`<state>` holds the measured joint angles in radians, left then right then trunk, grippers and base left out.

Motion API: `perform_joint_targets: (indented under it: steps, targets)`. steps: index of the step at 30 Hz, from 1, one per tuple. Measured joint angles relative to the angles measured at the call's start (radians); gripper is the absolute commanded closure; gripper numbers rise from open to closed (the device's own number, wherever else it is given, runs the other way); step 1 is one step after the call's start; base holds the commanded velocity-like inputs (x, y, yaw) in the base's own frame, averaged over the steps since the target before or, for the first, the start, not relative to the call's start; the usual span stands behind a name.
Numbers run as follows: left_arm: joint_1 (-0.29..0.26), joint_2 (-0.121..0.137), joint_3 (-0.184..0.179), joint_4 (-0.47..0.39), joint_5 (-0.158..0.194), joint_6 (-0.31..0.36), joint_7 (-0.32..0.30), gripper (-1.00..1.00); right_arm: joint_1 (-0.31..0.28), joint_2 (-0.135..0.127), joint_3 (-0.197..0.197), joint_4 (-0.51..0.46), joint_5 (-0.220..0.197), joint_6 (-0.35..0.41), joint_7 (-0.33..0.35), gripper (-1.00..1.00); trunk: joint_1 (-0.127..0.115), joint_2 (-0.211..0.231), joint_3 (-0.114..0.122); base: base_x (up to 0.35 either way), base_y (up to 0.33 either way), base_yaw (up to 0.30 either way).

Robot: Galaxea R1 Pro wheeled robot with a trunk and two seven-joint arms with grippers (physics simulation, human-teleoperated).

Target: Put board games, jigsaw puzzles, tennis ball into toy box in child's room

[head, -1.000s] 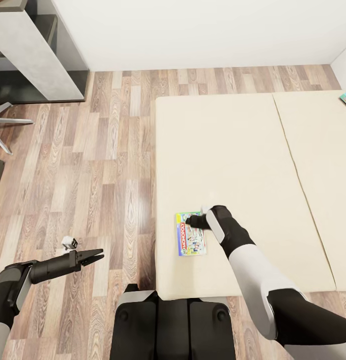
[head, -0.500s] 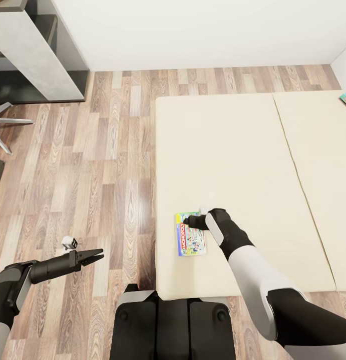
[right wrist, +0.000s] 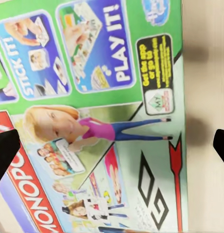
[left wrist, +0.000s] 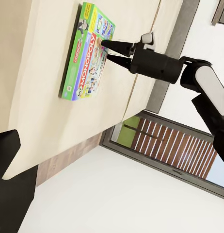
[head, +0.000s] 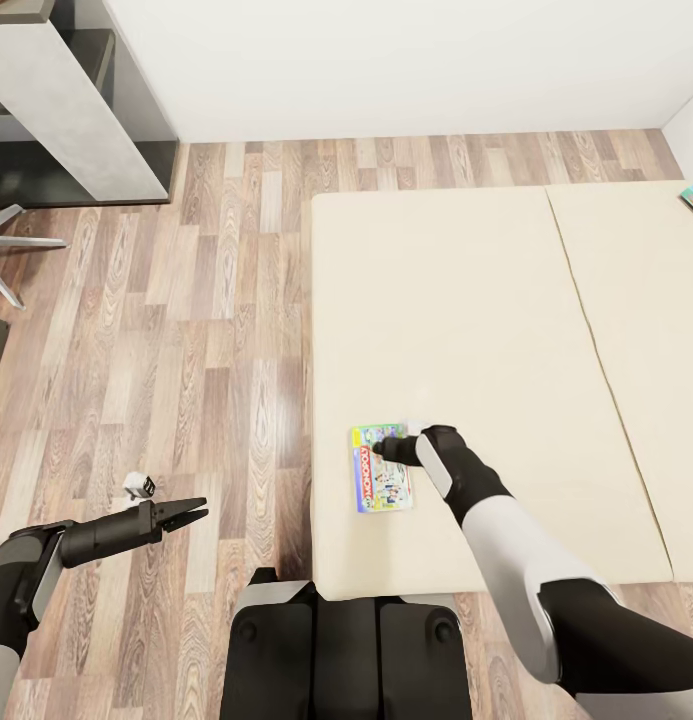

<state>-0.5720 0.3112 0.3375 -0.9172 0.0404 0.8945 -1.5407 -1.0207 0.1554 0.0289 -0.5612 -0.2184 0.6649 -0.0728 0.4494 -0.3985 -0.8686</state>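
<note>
Over the floor on the left, left gripper (head: pixel 191 515) hangs with fingers slightly parted, holding nothing. Game box (head: pixel 381 468) lies flat near the bed (head: pixel 466 300) edge; right gripper (head: pixel 385 446) hovers above it, fingers spread, gripping nothing.

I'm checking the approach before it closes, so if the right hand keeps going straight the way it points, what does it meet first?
Most likely the Monopoly game box lying flat on the bed. The right hand is open and aims at the box's lid, close above it; whether it already touches is unclear.
</note>
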Motion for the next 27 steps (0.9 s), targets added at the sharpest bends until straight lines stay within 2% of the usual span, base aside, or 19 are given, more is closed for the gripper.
perform_joint_targets:
  steps: [27]
  targets:
    - [0.0,0.0,-0.001,0.0,0.0,0.0,0.0,-1.0,0.001,-0.006,0.002,0.013,-0.004,-0.008,0.007,-1.0,0.0,0.0,0.0,0.0,0.0,0.0]
